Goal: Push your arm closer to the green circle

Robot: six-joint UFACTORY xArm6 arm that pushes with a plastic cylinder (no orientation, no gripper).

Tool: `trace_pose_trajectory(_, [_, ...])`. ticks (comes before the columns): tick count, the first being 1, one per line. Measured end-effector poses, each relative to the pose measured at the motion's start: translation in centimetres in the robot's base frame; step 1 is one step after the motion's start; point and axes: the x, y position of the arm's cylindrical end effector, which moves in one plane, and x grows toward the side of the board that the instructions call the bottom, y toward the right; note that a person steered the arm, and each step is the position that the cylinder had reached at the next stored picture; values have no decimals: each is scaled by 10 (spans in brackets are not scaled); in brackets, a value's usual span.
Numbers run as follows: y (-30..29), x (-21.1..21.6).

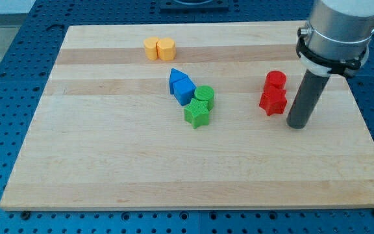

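Note:
The green circle (205, 95) sits near the board's middle, touching a green star (197, 114) below it and a blue block (184, 90) on its left. My tip (297, 125) rests on the board well to the view's right of the green circle, just right of the red star (273, 101). A red cylinder (276, 80) stands right above the red star.
A second blue, triangular block (174, 77) lies at the upper left of the blue pair. Two orange blocks (159, 49) sit side by side near the view's top. The wooden board (109, 169) lies on a blue perforated table.

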Motion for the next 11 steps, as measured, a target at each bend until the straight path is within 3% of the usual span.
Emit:
trace_pose_trajectory(2, [0, -34])
trace_pose_trajectory(4, [-20, 14])
trace_pose_trajectory(6, [-81, 19])
trace_pose_trajectory(10, [-84, -89])
trace_pose_trajectory(11, [-114, -90])
